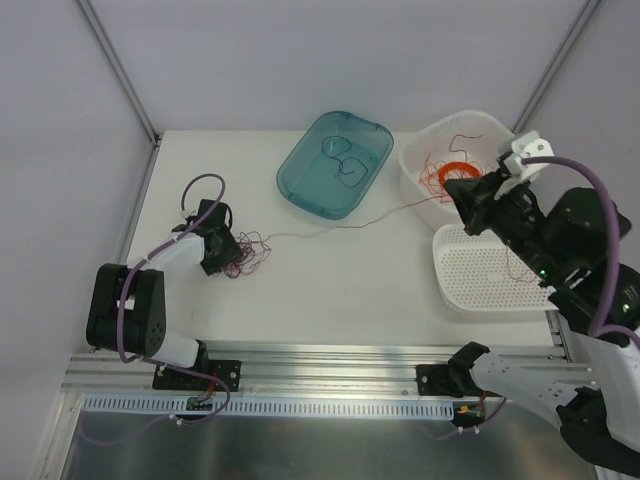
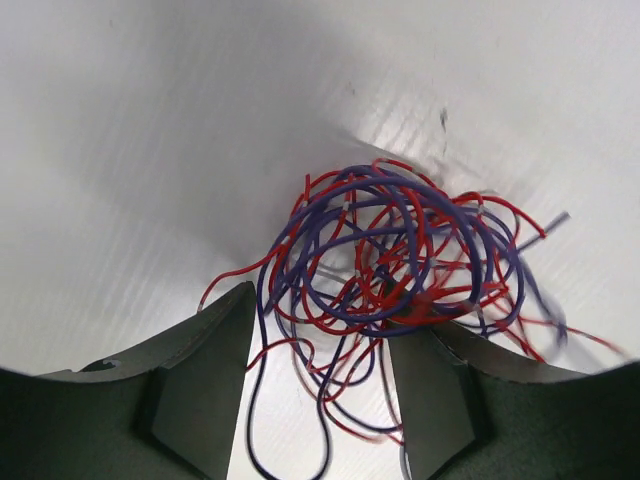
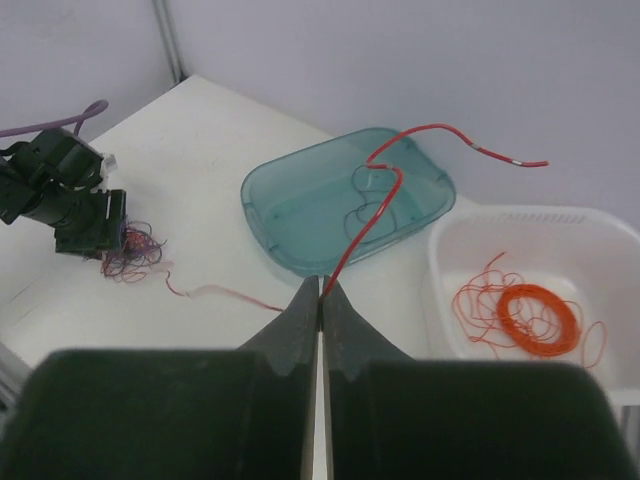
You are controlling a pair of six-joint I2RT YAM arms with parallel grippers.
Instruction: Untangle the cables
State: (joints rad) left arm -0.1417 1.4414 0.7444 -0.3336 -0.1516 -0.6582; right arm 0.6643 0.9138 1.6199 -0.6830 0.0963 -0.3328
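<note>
right gripper (image 3: pixel 322 292) is pinched shut on one red strand (image 3: pixel 365 215). left gripper (image 2: pixel 320 335) stands half open, straddling the cables (image 2: pixel 395 255), a wad on the left side of the table (image 1: pixel 330 285); no firm hold evident. risk: pulling the strand with the cables unpinned drags the whole lot or tightens knots. lower loops are hidden behind the jaws; contact cannot be told.

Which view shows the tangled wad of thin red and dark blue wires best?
The left wrist view: the wire wad fills the middle of the frame, with its loops distinct. The top external view shows only a small scribble beside the left gripper; the right wrist view shows it small and distant.
</note>
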